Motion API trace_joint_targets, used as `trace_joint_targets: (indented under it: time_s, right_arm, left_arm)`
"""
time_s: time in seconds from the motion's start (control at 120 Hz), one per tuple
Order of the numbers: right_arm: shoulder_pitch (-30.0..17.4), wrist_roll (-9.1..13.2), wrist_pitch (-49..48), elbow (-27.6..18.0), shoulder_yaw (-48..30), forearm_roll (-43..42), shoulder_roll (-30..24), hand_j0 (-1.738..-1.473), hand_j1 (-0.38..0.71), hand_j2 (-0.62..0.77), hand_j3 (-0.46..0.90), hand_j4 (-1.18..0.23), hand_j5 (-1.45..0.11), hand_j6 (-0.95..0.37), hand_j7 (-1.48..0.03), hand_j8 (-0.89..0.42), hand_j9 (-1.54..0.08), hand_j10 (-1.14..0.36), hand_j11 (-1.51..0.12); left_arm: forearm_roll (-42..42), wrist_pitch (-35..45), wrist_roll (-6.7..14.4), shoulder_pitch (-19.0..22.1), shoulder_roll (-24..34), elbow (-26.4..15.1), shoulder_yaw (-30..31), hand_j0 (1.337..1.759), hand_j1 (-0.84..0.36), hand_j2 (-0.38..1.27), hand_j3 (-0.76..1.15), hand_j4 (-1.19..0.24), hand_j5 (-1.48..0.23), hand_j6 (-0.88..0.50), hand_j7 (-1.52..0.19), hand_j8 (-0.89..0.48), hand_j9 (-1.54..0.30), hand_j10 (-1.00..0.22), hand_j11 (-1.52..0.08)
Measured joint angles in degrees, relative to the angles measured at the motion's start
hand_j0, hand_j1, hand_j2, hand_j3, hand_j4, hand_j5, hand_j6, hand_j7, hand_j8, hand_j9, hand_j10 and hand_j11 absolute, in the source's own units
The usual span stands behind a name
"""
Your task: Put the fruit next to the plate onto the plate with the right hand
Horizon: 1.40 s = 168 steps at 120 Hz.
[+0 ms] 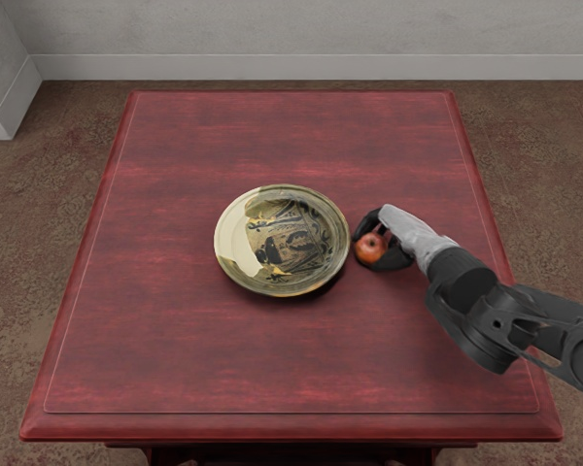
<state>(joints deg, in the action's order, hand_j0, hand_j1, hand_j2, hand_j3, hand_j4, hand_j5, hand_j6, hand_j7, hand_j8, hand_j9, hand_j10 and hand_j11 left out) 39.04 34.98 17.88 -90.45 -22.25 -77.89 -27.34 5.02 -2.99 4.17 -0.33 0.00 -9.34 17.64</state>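
Because the work sits toward the right, the left side of the red desk (175, 320) plays no part, and no left arm shows at that edge. At the desk's middle lies the golden plate (227, 218), shallow and glossy, its dish free to receive something. Just beside its right rim, and seemingly not touching it, is the small red fruit (370, 249), low against the desk and not yet on the plate. The right hand (389, 243) has it. The dark fingers (396, 260) curl around the fruit from behind and below, and look clamped on it, with the pale back of the hand over the top. That wrap suits a round thing likely to roll. Further right, the right arm (496, 320) slants in from the picture's edge, leaving the short path leftward to the plate unobstructed.
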Motion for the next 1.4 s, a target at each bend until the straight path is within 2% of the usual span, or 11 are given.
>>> trace_joint_targets:
  time_s: [0.1,0.292,0.933,1.4]
  right_arm:
    - [0.0,0.0,0.0,0.4,0.0,0.1,0.1,-1.647,0.31,0.14,0.0,-0.68,-0.81,-0.42,-0.84,-0.4,-0.85,-0.65,-0.86]
    - [0.3,0.0,0.0,0.7,-1.1,1.1,-0.1,-1.652,0.28,0.3,0.0,-0.69,-0.88,-0.49,-0.89,-0.49,-0.91,-0.67,-0.91]
    - [0.6,0.0,0.4,0.0,-11.6,3.3,-0.3,-1.657,0.29,0.43,0.0,-0.71,-0.96,-0.5,-0.94,-0.5,-0.97,-0.7,-0.98]
    - [2.4,0.0,0.4,-1.1,-13.4,3.8,8.7,-1.658,0.32,0.49,0.0,-0.71,-0.98,-0.49,-0.95,-0.49,-0.98,-0.71,-0.99]
  left_arm:
    - [0.0,0.0,0.0,0.1,0.0,0.0,0.0,1.658,0.06,0.05,0.0,-0.24,-0.32,-0.24,-0.32,-0.24,-0.32,-0.24,-0.32]
    - [0.0,0.0,0.0,0.0,0.0,0.0,0.0,1.658,0.06,0.05,0.0,-0.24,-0.32,-0.24,-0.32,-0.24,-0.32,-0.24,-0.32]
    - [0.0,0.0,0.0,0.1,0.0,0.0,0.0,1.658,0.06,0.05,0.0,-0.24,-0.32,-0.24,-0.32,-0.24,-0.32,-0.24,-0.32]
    - [0.0,0.0,0.0,0.1,0.0,0.0,0.0,1.658,0.06,0.05,0.0,-0.24,-0.32,-0.24,-0.32,-0.24,-0.32,-0.24,-0.32]
